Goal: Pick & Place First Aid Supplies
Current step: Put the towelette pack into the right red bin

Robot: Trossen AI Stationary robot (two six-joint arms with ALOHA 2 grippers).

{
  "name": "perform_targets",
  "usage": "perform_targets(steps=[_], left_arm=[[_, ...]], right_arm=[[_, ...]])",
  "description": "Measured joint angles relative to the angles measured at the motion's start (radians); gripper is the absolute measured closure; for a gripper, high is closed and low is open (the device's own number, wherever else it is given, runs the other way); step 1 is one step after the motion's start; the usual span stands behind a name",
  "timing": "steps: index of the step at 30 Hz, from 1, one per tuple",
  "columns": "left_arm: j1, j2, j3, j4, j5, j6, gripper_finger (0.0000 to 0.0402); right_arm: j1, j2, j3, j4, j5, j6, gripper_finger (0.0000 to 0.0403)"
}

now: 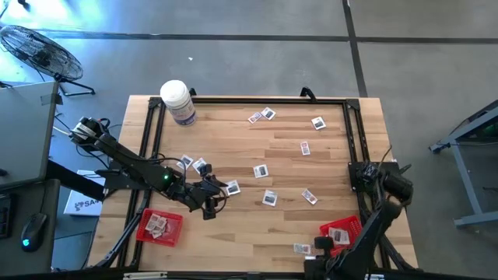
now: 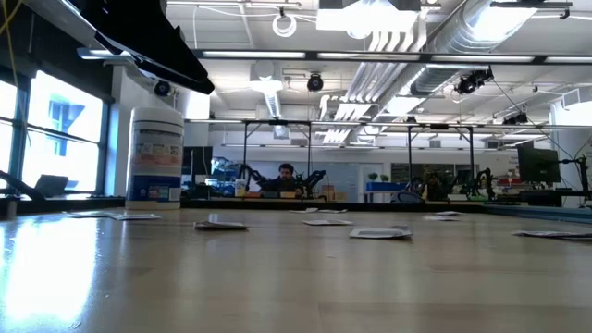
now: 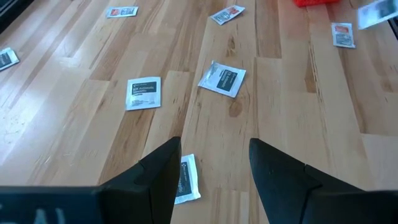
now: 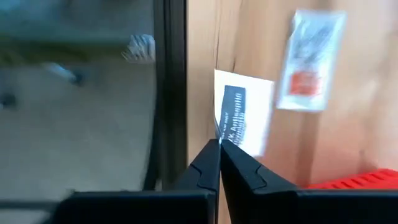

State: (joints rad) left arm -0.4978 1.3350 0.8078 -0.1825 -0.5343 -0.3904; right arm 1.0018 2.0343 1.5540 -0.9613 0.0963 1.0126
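White square packets (image 1: 261, 172) lie scattered flat over the wooden bench (image 1: 233, 233), most across its middle and far half; a few more sit in the red tray (image 1: 159, 225) at the near left, and another red tray (image 1: 342, 232) stands at the near right.

High view: left gripper (image 1: 210, 204) well above the bench just beside a packet (image 1: 232, 187), near the left tray. Right arm folded at the near right corner; its fingers are hidden under the arm here.

Left wrist view: left fingers (image 3: 158, 174) part open, holding nothing; one packet (image 3: 185, 179) lies on the wood at the inner edge of one finger, two more (image 3: 143, 93) farther out.

Right wrist view: right gripper (image 4: 219, 149) pressed fully together at the tips, just in front of a packet with dark print (image 4: 241, 119) at the bench edge by the black frame rail (image 4: 171, 87). Whether the tips pinch that packet's edge cannot be told. A red-printed packet (image 4: 309, 61) lies beside it; a corner of red tray (image 4: 360, 180) shows.

Low view: packets seen edge-on, the white bottle (image 2: 155, 155) at left, the left arm above it, and a person (image 2: 285, 176) far back in the room.
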Motion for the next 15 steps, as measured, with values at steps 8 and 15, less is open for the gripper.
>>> perform_targets(steps=[8,15], left_arm=[[0.000,0.000,0.000,0.000,0.000,0.000,0.0215],[0.000,0.000,0.000,0.000,0.005,0.000,0.0215]], right_arm=[[-0.014,-0.229,0.001,-0.227,0.124,0.237,0.0401],[0.029,-0.284,0.000,-0.443,-0.026,0.577,0.0402]])
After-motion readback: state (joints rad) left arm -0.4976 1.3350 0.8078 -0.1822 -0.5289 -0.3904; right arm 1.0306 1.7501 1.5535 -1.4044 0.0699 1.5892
